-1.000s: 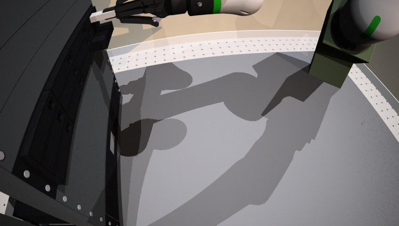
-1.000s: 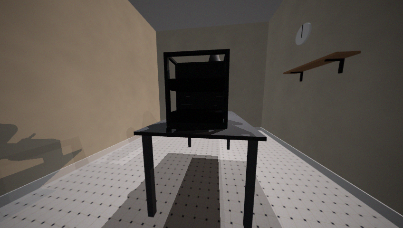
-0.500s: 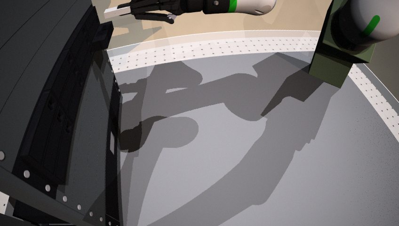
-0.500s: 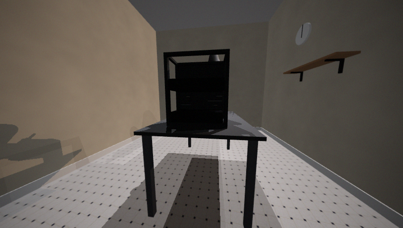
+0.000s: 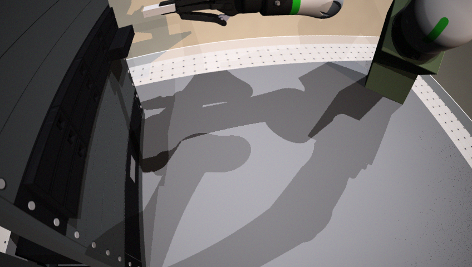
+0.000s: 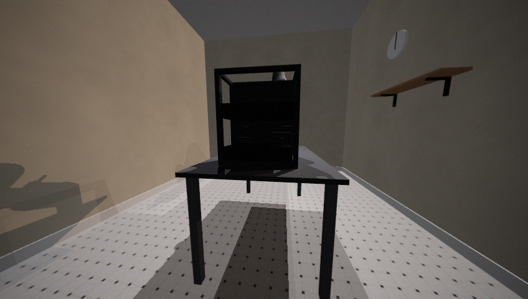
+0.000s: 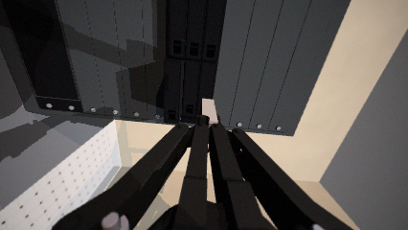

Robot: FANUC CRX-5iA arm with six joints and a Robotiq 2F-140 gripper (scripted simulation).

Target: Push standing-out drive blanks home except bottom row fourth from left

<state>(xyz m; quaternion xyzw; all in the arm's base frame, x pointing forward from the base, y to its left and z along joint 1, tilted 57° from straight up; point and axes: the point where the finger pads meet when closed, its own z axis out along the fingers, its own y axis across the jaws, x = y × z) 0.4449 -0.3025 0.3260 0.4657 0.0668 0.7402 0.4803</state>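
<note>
The dark rack with the storage chassis [image 5: 66, 109] fills the left of the top view. One dark drive blank [image 5: 121, 40] stands out from the chassis front near its top edge in that view. My gripper [image 5: 155, 10] is shut and empty, above and to the right of that blank in the top view, a short gap away, not touching it. In the wrist view the shut fingers [image 7: 203, 120] point at the chassis front, where rows of dark blanks [image 7: 189, 79] with small latches show. The exterior view shows the rack [image 6: 259, 118] from behind on the black table; the blanks are hidden there.
The arm's green base block [image 5: 397, 65] stands at the table's right end. The grey table top [image 5: 281, 182] lies between base and rack. A wall shelf [image 6: 422, 81] and a clock [image 6: 396, 43] are on the right wall in the exterior view.
</note>
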